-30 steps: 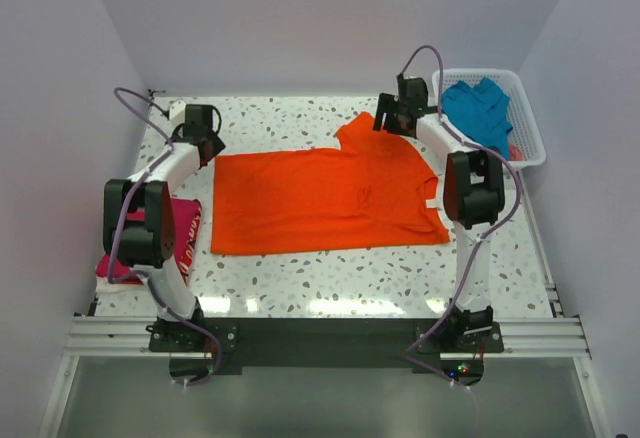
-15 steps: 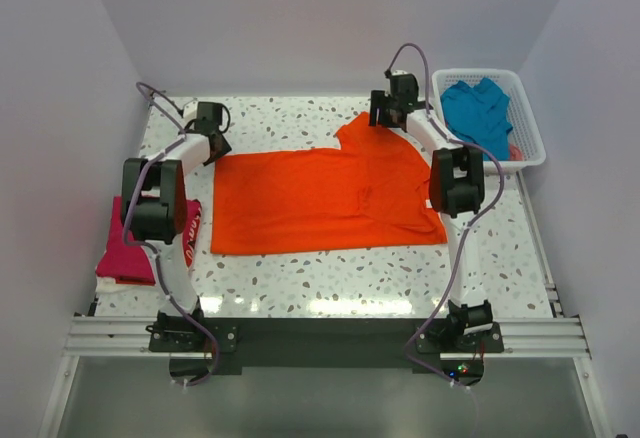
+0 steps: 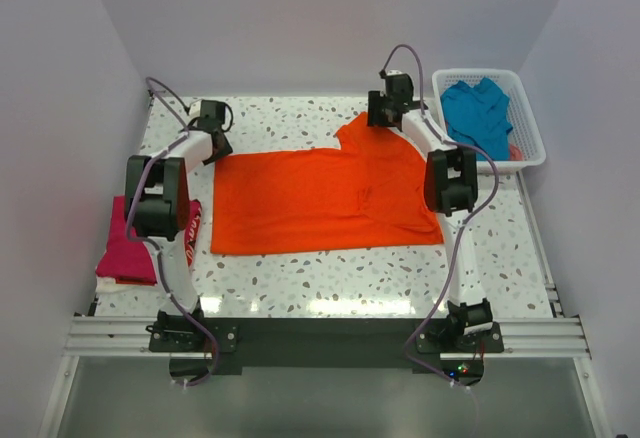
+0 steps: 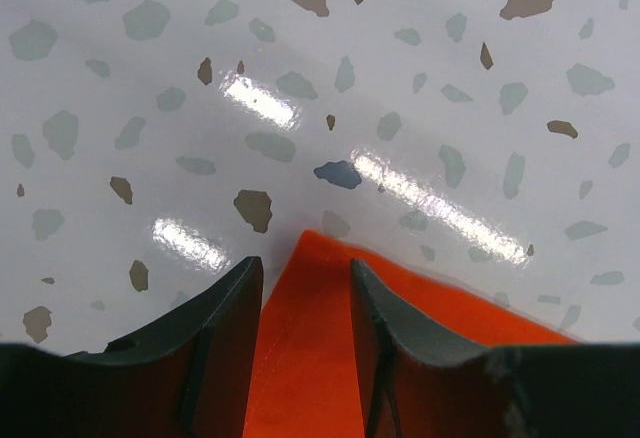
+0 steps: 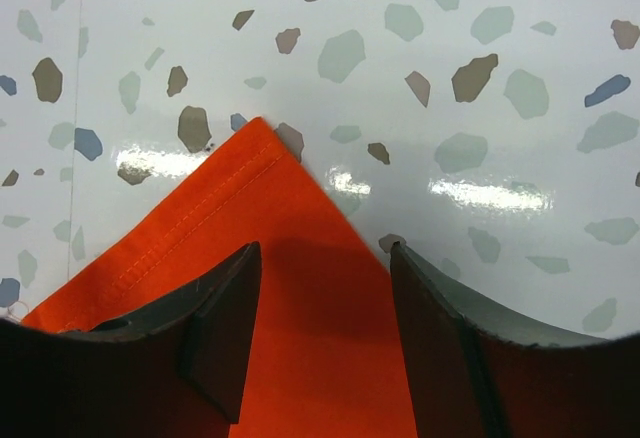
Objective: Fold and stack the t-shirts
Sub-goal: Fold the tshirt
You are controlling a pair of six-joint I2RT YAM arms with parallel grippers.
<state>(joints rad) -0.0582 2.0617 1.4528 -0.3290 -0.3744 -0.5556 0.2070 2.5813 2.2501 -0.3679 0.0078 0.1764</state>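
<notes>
The orange t-shirt lies spread flat in the middle of the table. My left gripper is at its far left corner. In the left wrist view the open gripper straddles that orange corner. My right gripper is at the shirt's far right sleeve corner. In the right wrist view it is half open over the hemmed orange corner. The magenta-pink t-shirt lies folded at the left edge. The teal-blue t-shirt is bunched in the basket.
The white lattice basket stands at the far right corner of the speckled table. White walls close in the back and both sides. Cables loop off both wrists.
Both arms have moved lower. The left gripper has moved right onto the shirt's far left corner; the right gripper has shifted left and back onto the sleeve corner. The shirt has not moved.
</notes>
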